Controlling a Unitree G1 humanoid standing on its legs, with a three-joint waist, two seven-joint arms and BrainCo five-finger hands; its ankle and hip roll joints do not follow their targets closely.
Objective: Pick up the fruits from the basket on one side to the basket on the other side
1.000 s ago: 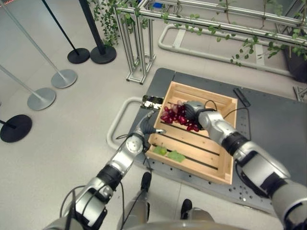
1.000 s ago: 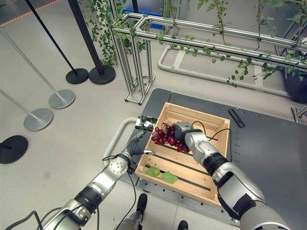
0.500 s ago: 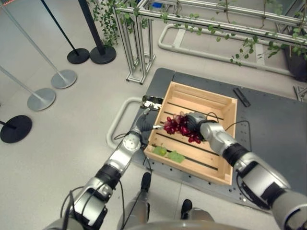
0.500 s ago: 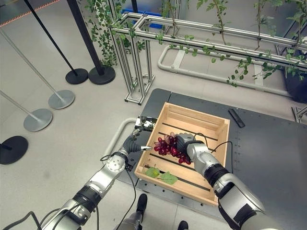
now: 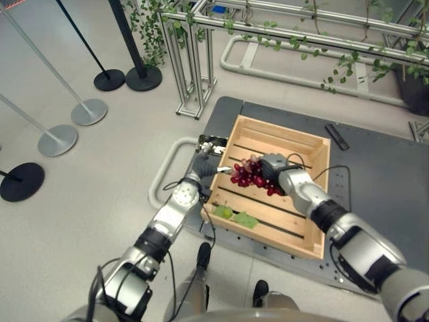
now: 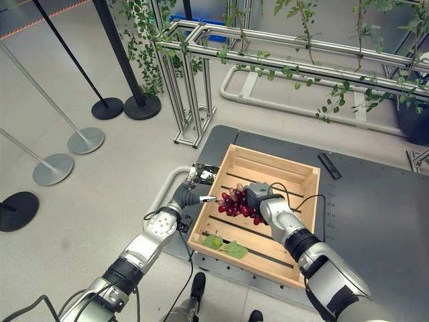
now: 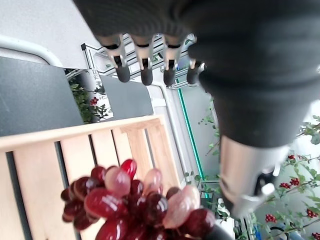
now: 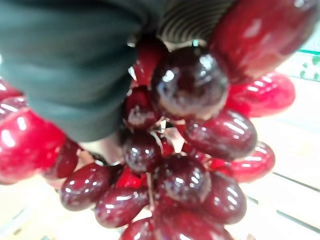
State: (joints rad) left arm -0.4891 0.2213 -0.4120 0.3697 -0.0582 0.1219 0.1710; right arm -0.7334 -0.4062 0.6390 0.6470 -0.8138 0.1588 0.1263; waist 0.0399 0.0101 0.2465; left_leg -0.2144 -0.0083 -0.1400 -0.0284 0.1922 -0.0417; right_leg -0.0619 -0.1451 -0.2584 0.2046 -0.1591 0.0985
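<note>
Grapes hang in right hand over crate.

Head stereo pair looked steeply down from above, sharing the wooden crate at frame centre on the dark counter | left wrist camera sat very close, facing past its robot hand onto crate slats and grapes | right wrist camera sat nearest, against the grapes.
</note>
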